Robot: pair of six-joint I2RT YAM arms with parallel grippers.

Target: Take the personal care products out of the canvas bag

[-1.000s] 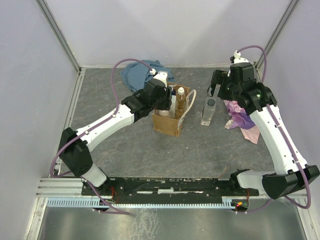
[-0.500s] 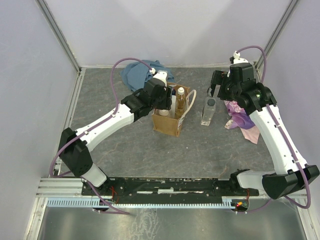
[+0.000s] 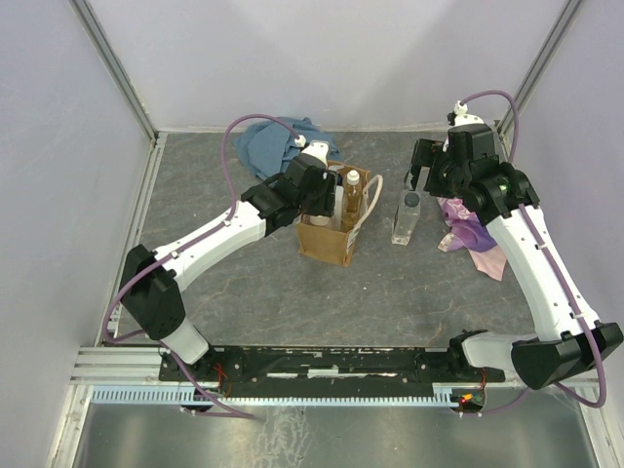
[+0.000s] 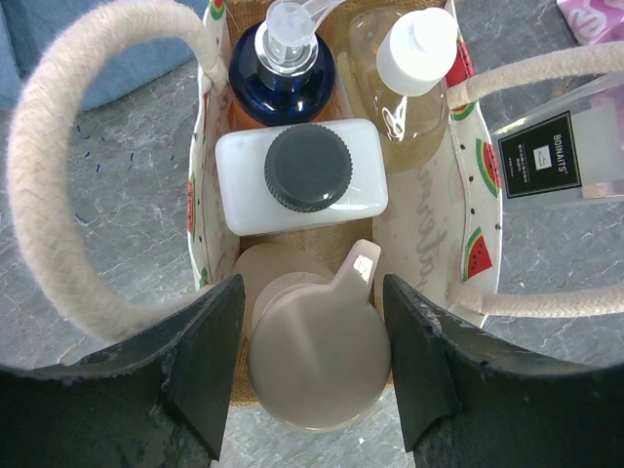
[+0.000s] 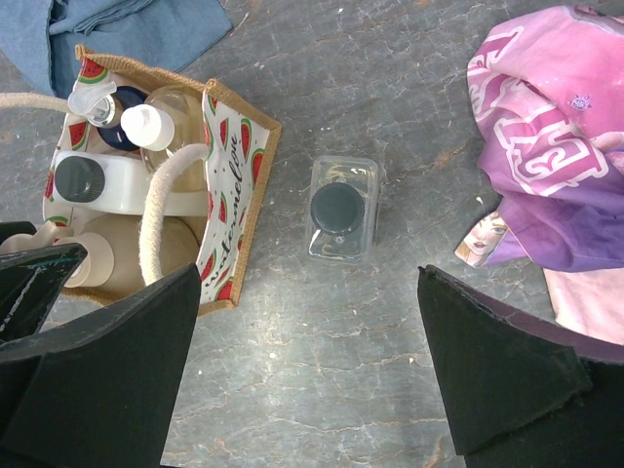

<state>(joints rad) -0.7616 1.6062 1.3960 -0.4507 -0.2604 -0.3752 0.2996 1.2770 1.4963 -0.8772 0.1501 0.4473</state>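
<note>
The canvas bag [image 3: 330,242] stands mid-table with cream rope handles. In the left wrist view the bag [image 4: 432,205] holds a beige pump bottle [image 4: 317,356], a white dark-capped rectangular bottle [image 4: 302,175], a dark blue pump bottle [image 4: 283,63] and a pale amber white-capped bottle [image 4: 409,68]. My left gripper [image 3: 314,187] is open, its fingers either side of the beige pump head [image 4: 312,283] with small gaps. A clear dark-capped bottle [image 3: 407,216] stands right of the bag, also in the right wrist view [image 5: 341,210]. My right gripper [image 3: 421,171] hovers open and empty above it [image 5: 309,278].
A blue cloth [image 3: 278,141] lies behind the bag. A pink-purple cloth [image 3: 468,232] lies right of the clear bottle, also in the right wrist view [image 5: 551,156]. Grey walls enclose the table on three sides.
My left arm has shifted slightly over the bag. The right arm and the bottles have not moved.
</note>
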